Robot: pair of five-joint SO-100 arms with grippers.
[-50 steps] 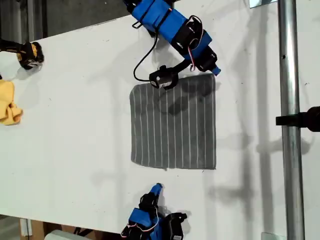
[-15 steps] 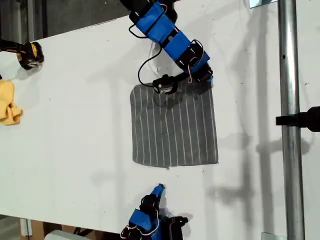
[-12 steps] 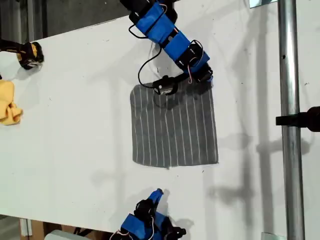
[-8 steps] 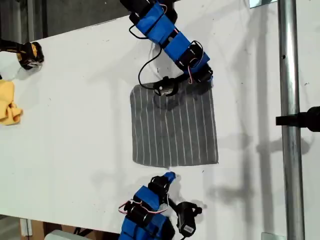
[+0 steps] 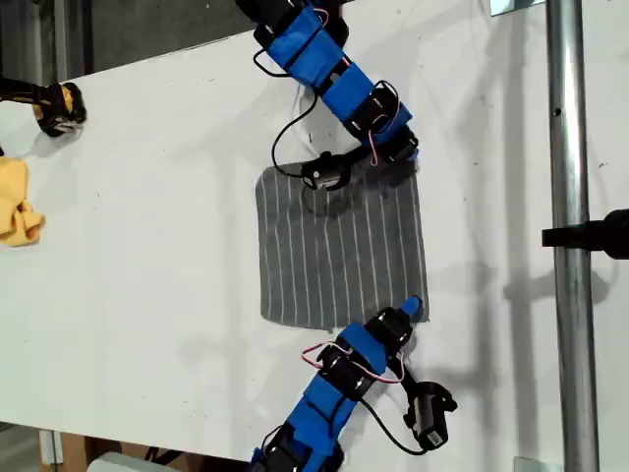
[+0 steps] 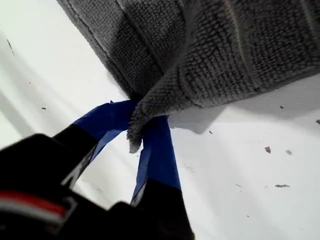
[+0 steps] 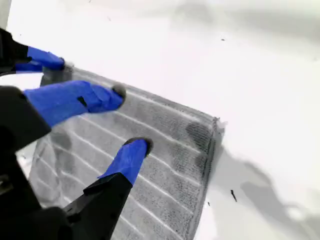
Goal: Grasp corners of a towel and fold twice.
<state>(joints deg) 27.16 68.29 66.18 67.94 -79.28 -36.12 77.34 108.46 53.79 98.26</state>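
Towel (image 5: 341, 251): grey, white-striped, flat on white bench (image 5: 147, 246). First hand (image 6: 142, 132): clamped on one towel corner (image 6: 135, 140), low over the bench. Second hand (image 7: 125, 120): fingers parted above the opposite towel edge, holding nothing. Yellow cloth (image 5: 18, 202): well apart from towel.

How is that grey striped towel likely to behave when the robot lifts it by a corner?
Probably floppy: the towel bunches where my first gripper pinches its corner, so the rest should drape and drag. Its looped pile looks grippy, so slipping seems unlikely. It lies flat and thin on the table, so it is likely light.
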